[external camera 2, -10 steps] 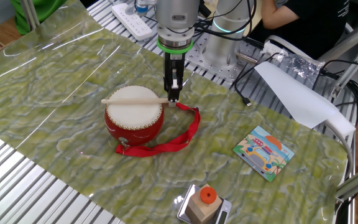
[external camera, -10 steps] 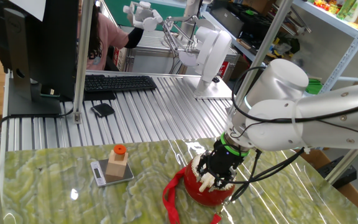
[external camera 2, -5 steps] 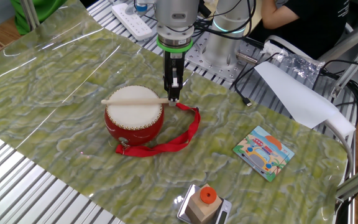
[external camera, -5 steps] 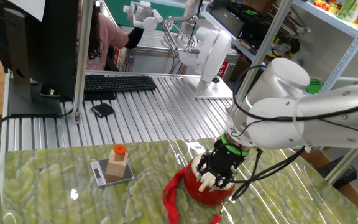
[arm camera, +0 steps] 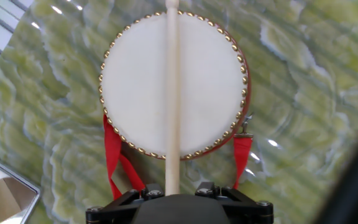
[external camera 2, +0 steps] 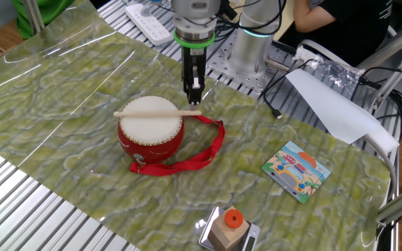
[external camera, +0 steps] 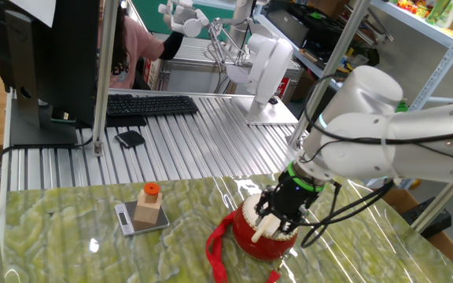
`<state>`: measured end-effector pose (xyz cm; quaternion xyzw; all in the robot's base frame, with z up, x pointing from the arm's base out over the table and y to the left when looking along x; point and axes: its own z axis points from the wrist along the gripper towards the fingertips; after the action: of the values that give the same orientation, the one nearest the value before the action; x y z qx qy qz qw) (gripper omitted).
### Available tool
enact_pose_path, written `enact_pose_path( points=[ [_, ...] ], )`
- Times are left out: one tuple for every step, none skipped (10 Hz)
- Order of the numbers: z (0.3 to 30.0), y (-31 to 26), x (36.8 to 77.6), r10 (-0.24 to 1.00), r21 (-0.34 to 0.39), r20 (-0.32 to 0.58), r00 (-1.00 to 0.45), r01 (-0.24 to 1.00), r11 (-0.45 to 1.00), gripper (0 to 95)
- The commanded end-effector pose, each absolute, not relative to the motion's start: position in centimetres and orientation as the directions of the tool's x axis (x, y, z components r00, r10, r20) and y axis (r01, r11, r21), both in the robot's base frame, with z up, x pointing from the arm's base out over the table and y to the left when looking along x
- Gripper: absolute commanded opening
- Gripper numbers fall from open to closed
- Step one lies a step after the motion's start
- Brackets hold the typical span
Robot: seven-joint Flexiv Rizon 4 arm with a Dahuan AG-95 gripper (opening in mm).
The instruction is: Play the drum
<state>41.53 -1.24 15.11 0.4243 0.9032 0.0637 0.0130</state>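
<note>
Covering the bench is a green marbled sheet, with ribbed metal, a keyboard and shelving behind; no writing is legible. Near its middle stands the drum, red strap trailing beside it. The gripper, just beyond the rim, has its jaws open above a stick lying across the skin.

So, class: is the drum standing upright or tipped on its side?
Upright. The drum sits on its base with its cream skin facing up, a full circle in the hand view, and the drumstick lies flat across it.
</note>
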Motion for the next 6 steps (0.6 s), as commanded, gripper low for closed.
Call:
enact_pose_path(
  points=[
    [15.8,-1.6,41.3,0.728,0.129,0.03,-0.685,0.725,0.676,38.0],
    [16.1,-1.7,41.2,0.7,0.131,0.025,-0.714,0.696,0.706,19.0],
    [16.4,-1.8,41.0,0.659,0.129,0.023,-0.752,0.656,0.744,19.0],
    [16.7,-1.8,40.9,0.639,0.129,0.02,-0.769,0.635,0.761,19.0],
    [17.2,-1.9,40.6,0.599,0.131,0.016,-0.8,0.596,0.792,0.0],
    [17.6,-1.8,40.4,0.578,0.131,0.014,-0.816,0.574,0.808,0.0]
  ],
)
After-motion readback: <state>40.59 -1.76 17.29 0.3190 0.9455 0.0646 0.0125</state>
